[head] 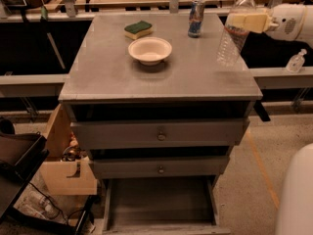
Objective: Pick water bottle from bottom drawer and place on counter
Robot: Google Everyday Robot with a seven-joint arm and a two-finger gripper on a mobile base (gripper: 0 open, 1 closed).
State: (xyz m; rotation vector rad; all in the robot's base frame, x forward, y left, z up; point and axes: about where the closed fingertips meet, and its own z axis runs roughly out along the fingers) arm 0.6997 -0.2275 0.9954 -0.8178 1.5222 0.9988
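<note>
Clamping water bottle [233, 37] near cap, jaws at counter [161, 80] right edge; bowl [150, 49], sponge [138, 29], can [196, 17] on top.

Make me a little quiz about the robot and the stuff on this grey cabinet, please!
1. True or false: the wide grey bottom drawer is pulled open and its floor is bare.
2. The gripper, up over the right rear edge of the flat grey counter, is shut on what? A) a red apple B) the clear ribbed plastic water bottle C) a metal spoon
3. Fill in: the dish near the middle of the counter is a white round ____.

Key: 1 true; 2 B; 3 bowl.
</note>
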